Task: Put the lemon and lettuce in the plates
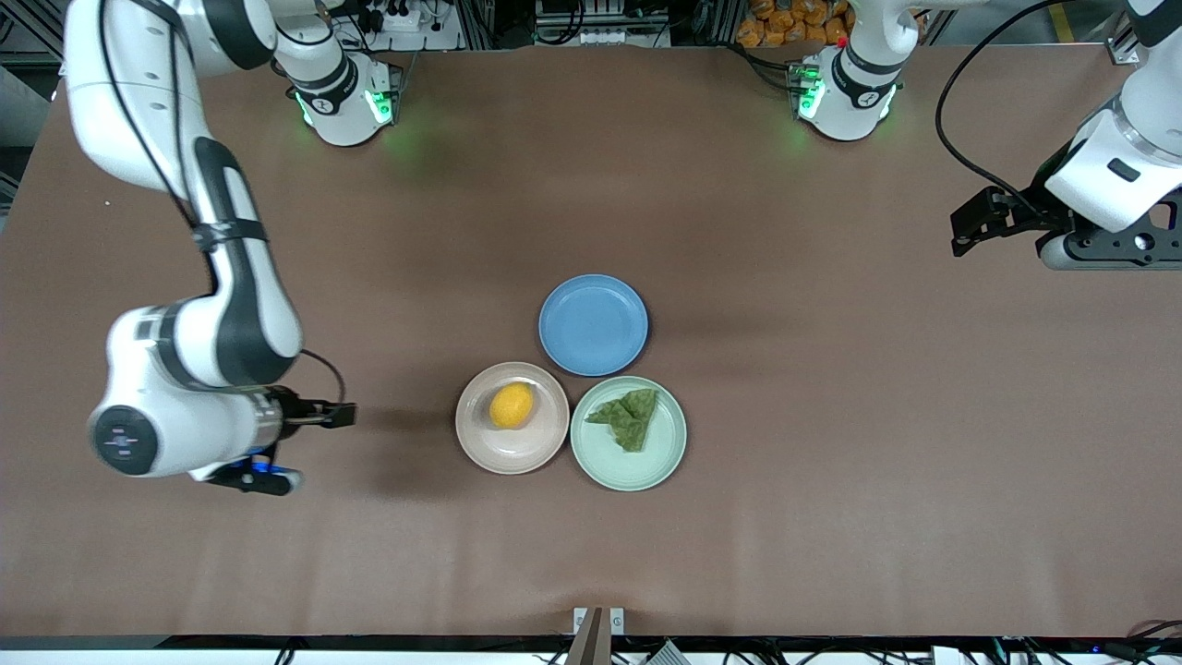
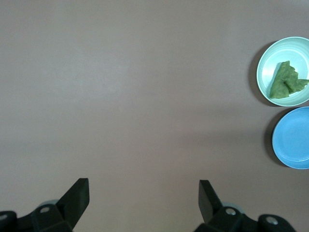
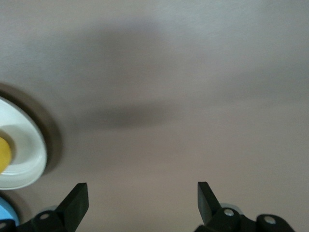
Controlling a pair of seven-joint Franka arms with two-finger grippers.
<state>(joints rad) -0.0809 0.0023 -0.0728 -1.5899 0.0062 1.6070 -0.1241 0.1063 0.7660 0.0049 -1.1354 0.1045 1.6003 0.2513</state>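
Observation:
The lemon (image 1: 512, 405) lies in the beige-pink plate (image 1: 489, 453). The lettuce (image 1: 631, 417) lies in the mint green plate (image 1: 637, 471), which touches the beige plate's side. My right gripper (image 1: 263, 478) hangs open and empty over bare table toward the right arm's end, beside the beige plate. Its wrist view shows the open gripper (image 3: 142, 188), the plate rim (image 3: 34, 145) and a slice of the lemon (image 3: 3, 153). My left gripper (image 1: 1099, 251) is open and empty, up over the left arm's end of the table. Its wrist view shows the open gripper (image 2: 143, 186), the lettuce (image 2: 286, 81) and the mint plate (image 2: 270, 53).
An empty blue plate (image 1: 593, 324) sits just farther from the front camera than the two plates, touching them; it also shows in the left wrist view (image 2: 294, 140). The brown table (image 1: 831, 416) stretches out around the plates.

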